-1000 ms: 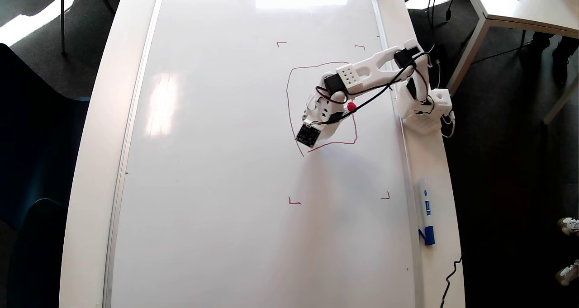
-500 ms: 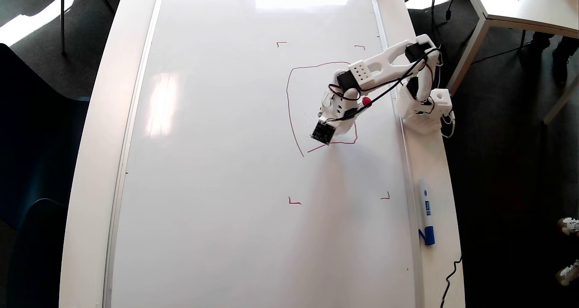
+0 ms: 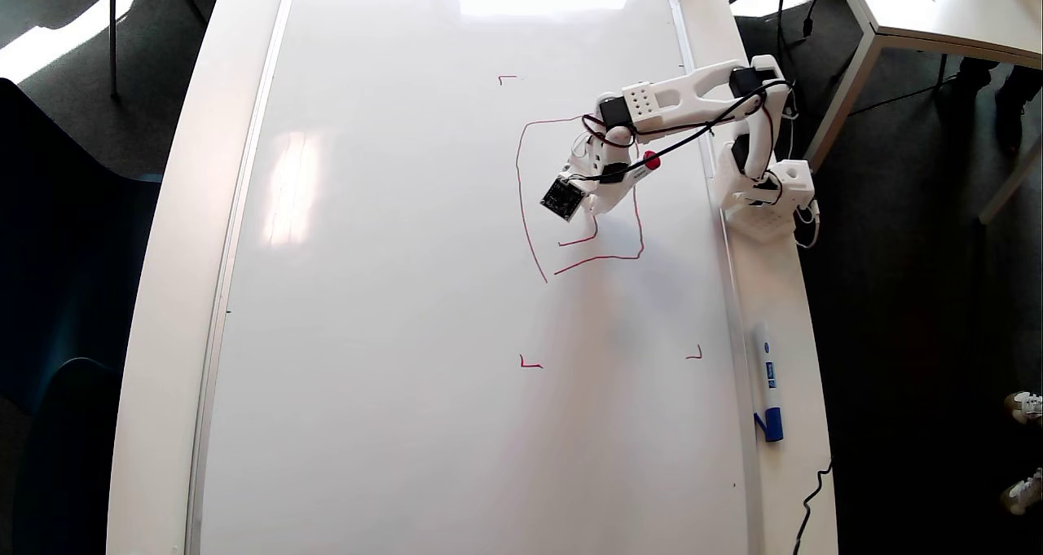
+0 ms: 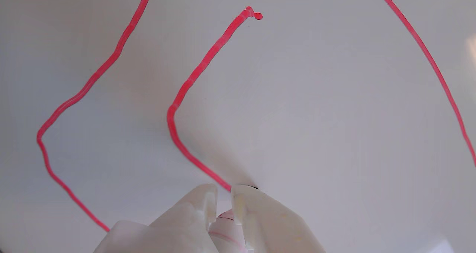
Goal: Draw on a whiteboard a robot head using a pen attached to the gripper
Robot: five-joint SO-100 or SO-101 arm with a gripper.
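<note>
Wrist view: hand (image 4: 224,190) clamped around pen (image 4: 227,230), tip down on whiteboard (image 4: 334,115)

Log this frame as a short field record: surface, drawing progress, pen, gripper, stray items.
surface: whiteboard, four red corner marks
drawing: robot head outline present, its lower left corner not closed; one inner stroke under way, no finished inner shapes
pen: pen clamped between the fingers, tip hidden at the stroke's end
gripper: gripper shut on the pen, inside the outline
stray: blue-capped marker right of the board
</note>
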